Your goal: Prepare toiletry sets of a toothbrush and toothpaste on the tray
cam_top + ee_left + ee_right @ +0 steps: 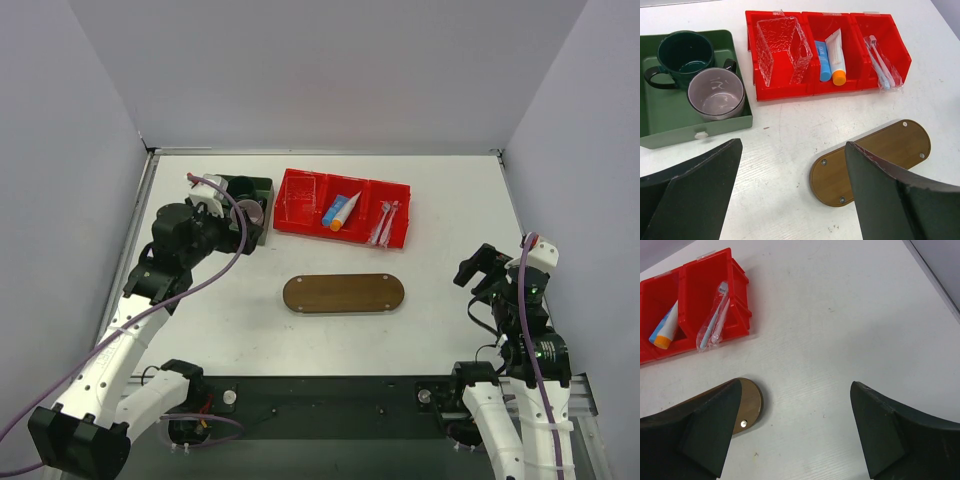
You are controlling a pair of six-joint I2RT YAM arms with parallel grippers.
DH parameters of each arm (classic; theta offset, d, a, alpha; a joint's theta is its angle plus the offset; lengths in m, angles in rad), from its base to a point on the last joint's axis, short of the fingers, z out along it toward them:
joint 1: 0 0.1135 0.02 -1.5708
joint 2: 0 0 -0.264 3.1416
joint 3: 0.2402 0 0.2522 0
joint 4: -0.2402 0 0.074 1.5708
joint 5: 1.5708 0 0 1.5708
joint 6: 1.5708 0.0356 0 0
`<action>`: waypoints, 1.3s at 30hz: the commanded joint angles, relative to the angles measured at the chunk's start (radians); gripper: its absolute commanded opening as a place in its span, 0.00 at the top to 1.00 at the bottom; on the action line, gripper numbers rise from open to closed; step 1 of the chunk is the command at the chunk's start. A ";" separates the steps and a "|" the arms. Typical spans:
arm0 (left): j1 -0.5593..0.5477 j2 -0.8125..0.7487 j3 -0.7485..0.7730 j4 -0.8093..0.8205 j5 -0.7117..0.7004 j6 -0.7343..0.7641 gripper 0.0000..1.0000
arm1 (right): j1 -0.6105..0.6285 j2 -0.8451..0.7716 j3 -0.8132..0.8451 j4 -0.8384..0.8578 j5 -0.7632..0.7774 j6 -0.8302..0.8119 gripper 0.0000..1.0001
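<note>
Nearest the arm bases, the right claw (795, 385) is held over the white table (450, 200) at the right side, well apart from everything else. Its two fingers are spread wide and nothing is held between them.

The left claw (792, 145) is held up above the table on the left, near the front of the green box (670, 135). Its fingers are also spread wide, with nothing gripped.

In the middle of the table, the brown wooden tray (343, 294) is laid flat, with small metal dots near its ends.

Farther back, the red bin (320, 232) is set just behind the tray. A clear plastic holder (782, 47) is kept in its left part. Two toothpaste tubes are laid side by side in the middle part: a blue tube (823, 61) and a white tube with an orange cap (836, 52). The pale toothbrushes (880, 62) are laid in the right part, in clear wrappers.

Beside the bin, on the left, the dark green mug (685, 55) and the pink mug (716, 94) are stood upright in the green box, touching each other.
</note>
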State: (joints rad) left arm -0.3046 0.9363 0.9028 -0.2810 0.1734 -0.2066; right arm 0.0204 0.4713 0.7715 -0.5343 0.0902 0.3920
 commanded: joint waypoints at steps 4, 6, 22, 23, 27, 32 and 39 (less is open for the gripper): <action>0.009 -0.007 0.018 0.036 0.012 0.001 0.04 | -0.002 -0.005 0.023 0.005 0.032 -0.005 0.16; 0.009 -0.007 0.018 0.036 0.011 0.001 0.04 | -0.002 -0.007 0.025 0.004 0.031 -0.004 0.16; 0.009 -0.080 -0.048 0.083 -0.041 0.038 0.07 | -0.002 0.016 0.049 -0.023 -0.032 -0.015 0.26; 0.009 -0.079 -0.050 0.088 -0.041 0.042 0.07 | -0.002 0.033 0.057 -0.024 -0.044 -0.019 0.27; 0.002 -0.062 -0.048 0.085 -0.038 0.056 0.11 | 0.003 0.073 0.075 -0.027 -0.081 -0.025 0.32; -0.069 -0.030 -0.027 0.071 -0.124 0.099 0.16 | 0.047 0.115 0.078 -0.026 -0.106 -0.012 0.39; -0.264 0.140 0.155 0.011 -0.333 0.164 0.20 | 0.257 0.216 0.078 0.010 0.025 0.028 0.46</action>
State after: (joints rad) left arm -0.4984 0.9974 0.9138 -0.2752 -0.0368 -0.0914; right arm 0.1879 0.6250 0.8196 -0.5568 0.0387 0.3935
